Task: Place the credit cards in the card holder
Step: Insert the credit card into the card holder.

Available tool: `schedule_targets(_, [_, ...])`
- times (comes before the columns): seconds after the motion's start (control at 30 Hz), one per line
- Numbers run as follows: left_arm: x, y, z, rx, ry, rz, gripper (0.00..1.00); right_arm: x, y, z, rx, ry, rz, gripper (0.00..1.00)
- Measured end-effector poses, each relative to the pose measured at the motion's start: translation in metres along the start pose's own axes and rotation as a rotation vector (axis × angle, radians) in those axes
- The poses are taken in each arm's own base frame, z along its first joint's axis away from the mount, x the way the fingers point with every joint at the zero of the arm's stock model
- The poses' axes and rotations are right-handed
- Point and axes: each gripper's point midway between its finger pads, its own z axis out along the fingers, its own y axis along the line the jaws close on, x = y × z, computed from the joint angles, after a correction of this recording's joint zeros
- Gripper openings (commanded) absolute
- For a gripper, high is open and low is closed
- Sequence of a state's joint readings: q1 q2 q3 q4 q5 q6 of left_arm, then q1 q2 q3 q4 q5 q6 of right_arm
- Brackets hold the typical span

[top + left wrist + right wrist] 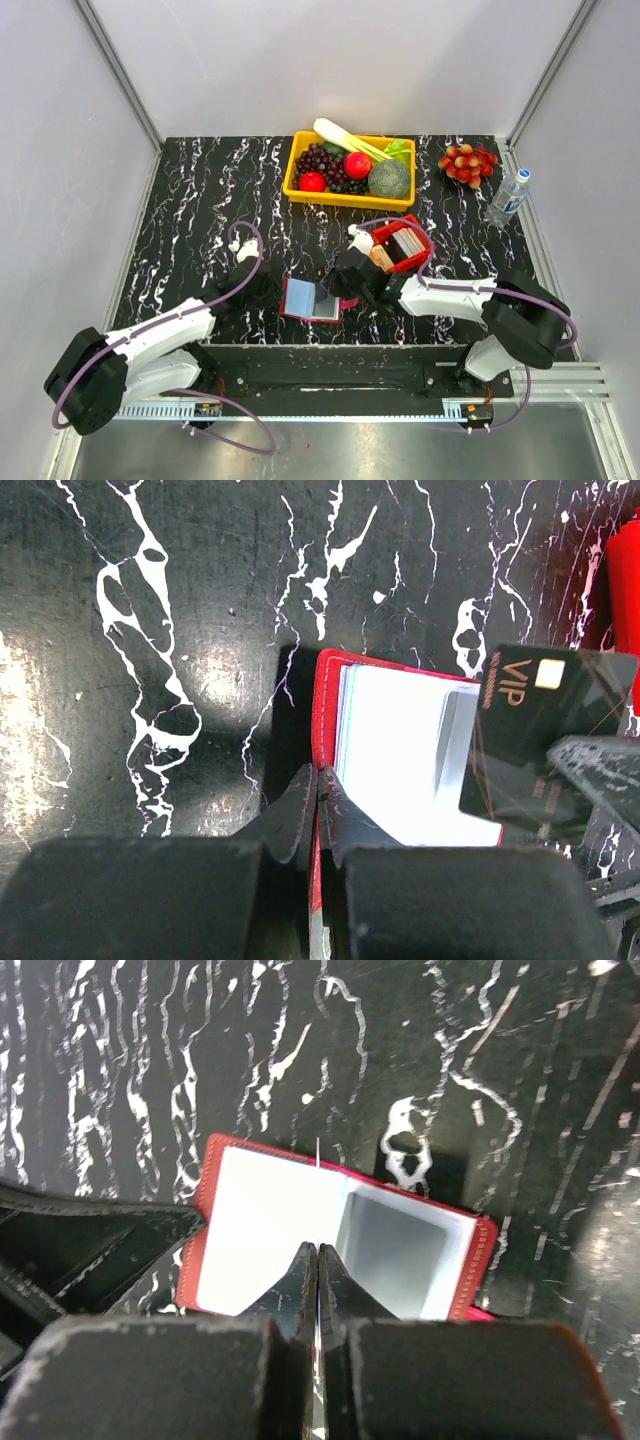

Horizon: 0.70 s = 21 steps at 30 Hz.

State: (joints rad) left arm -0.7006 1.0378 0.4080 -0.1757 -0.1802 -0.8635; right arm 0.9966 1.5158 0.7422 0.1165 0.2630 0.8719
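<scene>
The card holder, dark red with pale inner faces, lies open on the black marbled table. My left gripper is shut on the holder's red left edge. The holder's pale face fills the middle of that view. My right gripper is shut on a black VIP credit card and holds it on edge above the holder's right half. In the right wrist view the gripper hangs over the open holder, with the card edge-on. More cards stand in the red tray.
A yellow bin of fruit and vegetables stands at the back middle. A bunch of red fruit and a water bottle are at the back right. The left gripper's body is beside the holder.
</scene>
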Motion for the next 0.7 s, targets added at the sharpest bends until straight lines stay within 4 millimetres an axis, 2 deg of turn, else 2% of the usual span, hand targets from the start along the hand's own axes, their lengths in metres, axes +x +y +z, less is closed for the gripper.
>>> schedule_targets(0.17, [0.0,0.0,0.002,0.0,0.001,-0.001,0.0,0.012,0.018,-0.002,-0.111,0.066,0.026,0.0])
schedule_targets(0.27, [0.002,0.001,0.003,-0.004,0.004,-0.002,0.0,0.019,0.021,0.001,-0.141,0.087,0.049,0.0])
schedule_targets(0.43, [0.004,0.003,0.004,-0.009,0.009,-0.007,0.0,0.031,0.007,0.002,-0.138,0.111,0.089,0.0])
schedule_targets(0.7, [0.013,0.011,0.011,-0.035,0.029,-0.016,0.0,0.031,-0.015,0.004,-0.129,0.101,0.159,0.0])
